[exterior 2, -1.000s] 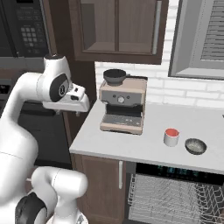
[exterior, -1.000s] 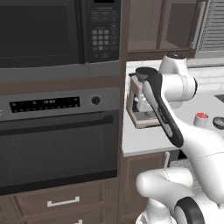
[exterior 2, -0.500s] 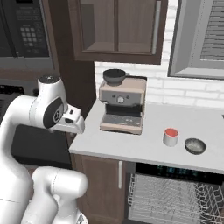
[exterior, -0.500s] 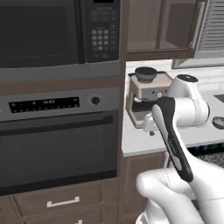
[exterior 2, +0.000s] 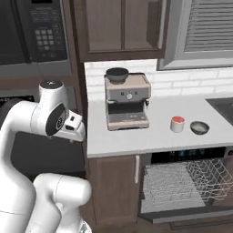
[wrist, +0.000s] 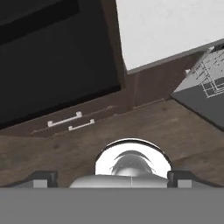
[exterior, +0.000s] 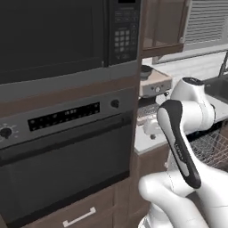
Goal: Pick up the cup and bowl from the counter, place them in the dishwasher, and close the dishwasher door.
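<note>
On the far left of the right base view stands the black oven (exterior 2: pixel 41 154) with the microwave (exterior 2: pixel 38 32) above it, and the white arm's claw (exterior 2: pixel 76 133) hangs just off the left edge of the bench (exterior 2: pixel 136 139), holding nothing. In the hand view its two dark fingertips (wrist: pixel 41 178) sit wide apart at the bottom corners, so the claw is open, looking down at the wooden floor (wrist: pixel 144 127), the oven front and a corner of the bench. Further right, a coffee machine (exterior 2: pixel 127 102) stands against the brick wall. Right of it the cup (exterior 2: pixel 177 124), red inside, rests upright on the bench, with the bowl (exterior 2: pixel 200 128) just beside it but apart. Below them the dishwasher (exterior 2: pixel 186 182) stands open, its white wire rack pulled out over the lowered dishwasher door (exterior 2: pixel 182 214).
</note>
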